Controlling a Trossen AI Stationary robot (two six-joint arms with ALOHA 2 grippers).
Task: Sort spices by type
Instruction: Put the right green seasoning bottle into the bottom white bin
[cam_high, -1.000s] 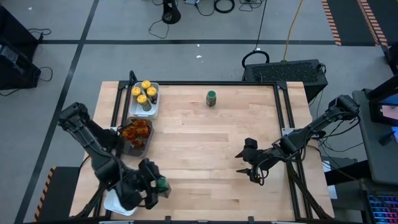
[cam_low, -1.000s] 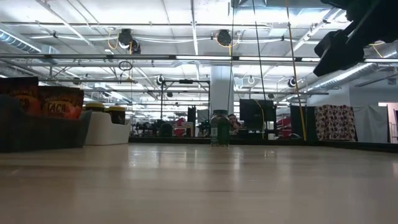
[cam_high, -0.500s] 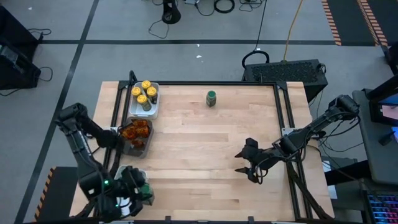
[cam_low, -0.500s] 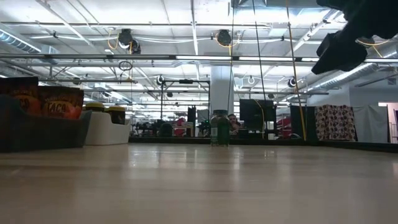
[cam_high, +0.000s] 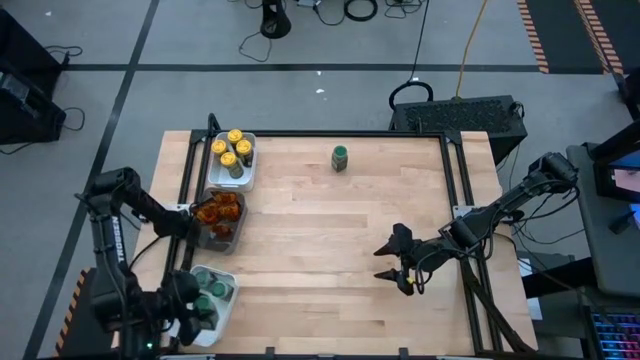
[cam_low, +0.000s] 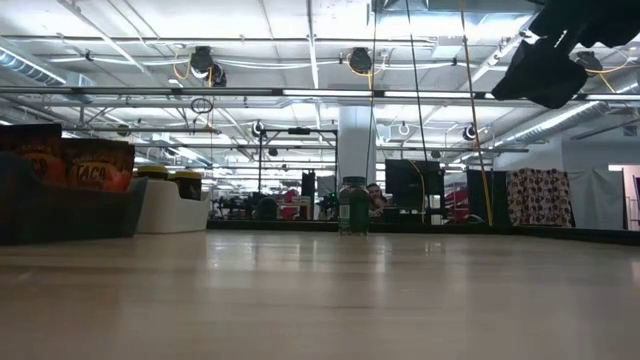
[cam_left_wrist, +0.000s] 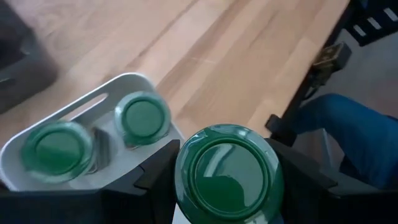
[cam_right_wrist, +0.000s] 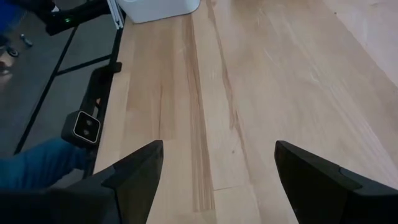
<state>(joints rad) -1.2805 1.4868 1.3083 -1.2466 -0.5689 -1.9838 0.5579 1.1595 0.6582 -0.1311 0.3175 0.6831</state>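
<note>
My left gripper (cam_high: 196, 316) is at the table's near left corner, shut on a green-lidded jar (cam_left_wrist: 227, 174) above the near end of a white tray (cam_left_wrist: 134, 84). Two more green-lidded jars (cam_left_wrist: 56, 149) (cam_left_wrist: 143, 118) stand in that tray. Another green-lidded jar (cam_high: 340, 157) stands upright alone on the table at the far middle, and also shows in the low view (cam_low: 352, 205). My right gripper (cam_high: 390, 265) hovers open over bare wood at the right, with nothing between its fingers (cam_right_wrist: 134, 174). My left gripper pinches the jar between its two fingers (cam_left_wrist: 158, 177), one on each side of the body just below the green lid (cam_left_wrist: 227, 155). The fingers slant down from above. The lid faces up toward the wrist. The lid hides the jar's bottom.
A white tray of yellow-lidded jars (cam_high: 232, 155) and a dark grey tray of orange-brown packets (cam_high: 220, 215) stand along the left edge. A person's blue-clad leg (cam_left_wrist: 336, 124) is beside the table's near edge. Bare wood (cam_high: 330, 230) fills the middle.
My left gripper has carried the green-lidded jar toward the table's near left corner, rolling its wrist on the way, and now stands over the white tray. My right gripper has turned a little in place.
</note>
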